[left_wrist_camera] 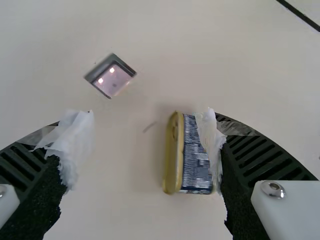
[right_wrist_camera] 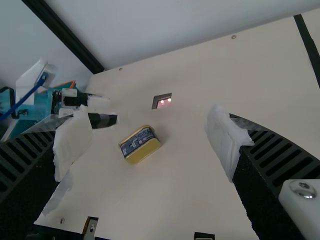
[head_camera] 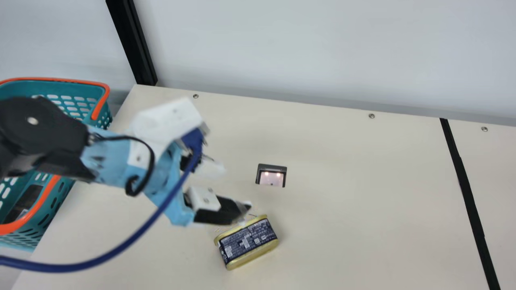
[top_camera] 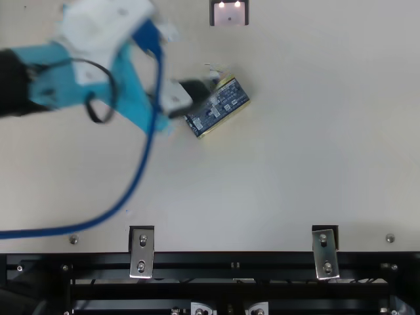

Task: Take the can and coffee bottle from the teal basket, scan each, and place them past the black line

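Can [head_camera: 252, 241]: lying on its side on the table [head_camera: 363, 221], at the hub of a clock with twelve at the main view's top.
Left gripper [left_wrist_camera: 147, 137]: between eleven and twelve o'clock, just beside the can; spread wide, gripping nothing; contact impossible to tell.
Grip: probably a pick-up for scanning. Centre the can between the tips first, square up to its long flanks, then lower and close evenly; with one side pressing early, a risk of skidding or tipping.
Scanner [head_camera: 272, 177]: at one o'clock; smooth lit pane, dark frame. Probably best passed low and slow, barcode towards the glass.
Can's make: rounded oblong, gold metallic ends, dark printed label.
Fingers [left_wrist_camera: 250, 150]: black, ribbed, curved, with crumpled white wrap [left_wrist_camera: 77, 145] at the tips; likely soft, prone to bunching.
Right gripper [right_wrist_camera: 150, 140]: wide apart, holding nothing.
Teal basket [head_camera: 48, 217]: towards ten o'clock; slotted plastic, orange trim; inside, a dark item [head_camera: 26, 201], perhaps the coffee bottle.
Black line [head_camera: 467, 189]: near three o'clock, well apart from the can.
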You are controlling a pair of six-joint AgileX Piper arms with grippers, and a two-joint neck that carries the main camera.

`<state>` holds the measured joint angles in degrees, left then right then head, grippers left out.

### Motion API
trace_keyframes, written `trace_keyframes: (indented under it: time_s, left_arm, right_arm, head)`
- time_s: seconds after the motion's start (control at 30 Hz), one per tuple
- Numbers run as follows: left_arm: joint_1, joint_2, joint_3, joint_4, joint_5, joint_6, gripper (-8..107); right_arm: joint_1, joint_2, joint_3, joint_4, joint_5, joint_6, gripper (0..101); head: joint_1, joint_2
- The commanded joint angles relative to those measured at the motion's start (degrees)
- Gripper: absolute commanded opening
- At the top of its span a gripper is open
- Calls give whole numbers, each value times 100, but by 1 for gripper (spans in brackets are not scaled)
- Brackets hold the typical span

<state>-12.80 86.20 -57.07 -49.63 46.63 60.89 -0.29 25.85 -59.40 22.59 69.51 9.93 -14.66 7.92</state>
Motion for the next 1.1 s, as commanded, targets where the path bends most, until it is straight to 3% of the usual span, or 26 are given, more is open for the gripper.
trace_keyframes:
  time_s: [0.0, 0.2, 0.23, 0.37, 0.63, 1.07]
  left_arm:
    - [386, -34, 23, -343, -193, 294, 90]
    - [734, -131, 350, -1326, -875, 1290, 90]
    - [667, -119, 260, -908, -640, 866, 90]
    - [722, -130, 350, -1322, -890, 1264, 90]
    - [663, -172, 272, -1206, -932, 1114, 90]
    - [506, -433, 461, -1667, -2948, 2328, 90]
  right_arm:
    - [95, 183, -44, -23, -155, -88, 101]
    - [527, 1055, -264, -80, -689, -426, 101]
    - [428, 739, -214, -64, -550, -363, 101]
    - [530, 1072, -261, -73, -737, -432, 101]
    - [502, 1082, -258, -47, -756, -458, 101]
    - [753, 2320, -520, -188, -723, -908, 101]
  head:
    - [-13, -39]
    - [-13, -39]
    - [-13, -39]
    - [-13, -39]
    - [-13, -39]
    - [-13, -39]
